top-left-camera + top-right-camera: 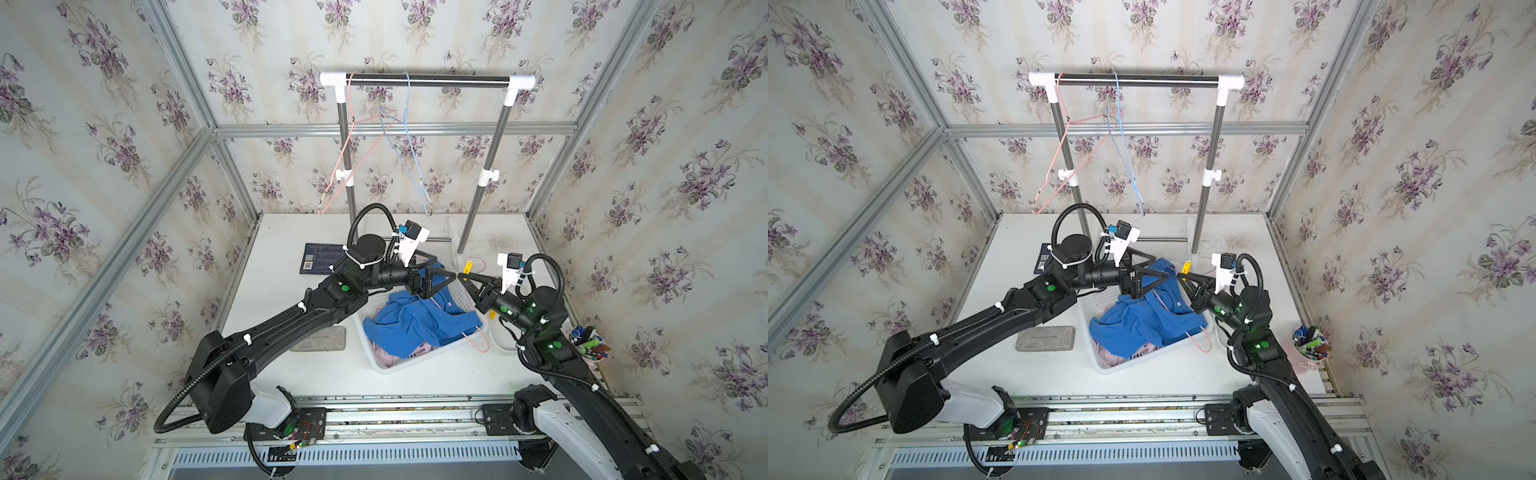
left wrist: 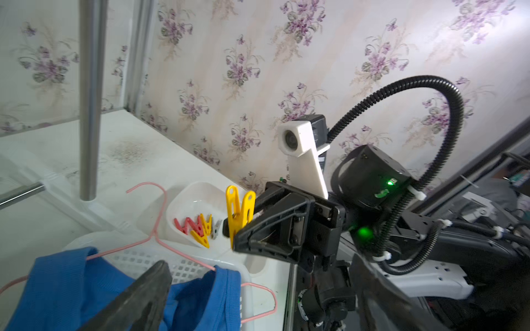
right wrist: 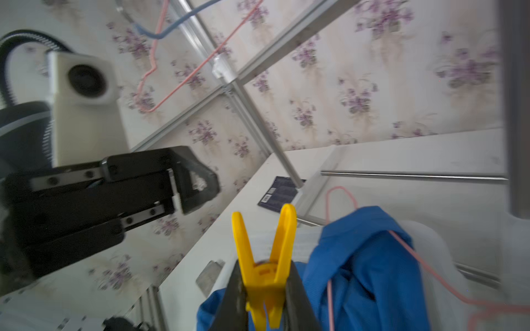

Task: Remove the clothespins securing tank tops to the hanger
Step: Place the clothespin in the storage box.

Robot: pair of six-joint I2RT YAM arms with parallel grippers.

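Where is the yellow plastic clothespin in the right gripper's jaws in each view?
In a top view: the yellow plastic clothespin sits right of centre, at the tips of the right gripper.
In a top view: likewise, just right of centre.
Left wrist: mid-frame, prongs up.
Right wrist: low centre, prongs up.
Shared landmark: the bright blue fabric tank top beside it.

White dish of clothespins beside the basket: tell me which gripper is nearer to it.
Right. The right gripper, shut on a yellow clothespin, hangs just beside the white dish. The left gripper, open, sits farther off, over the blue tank top in the basket.
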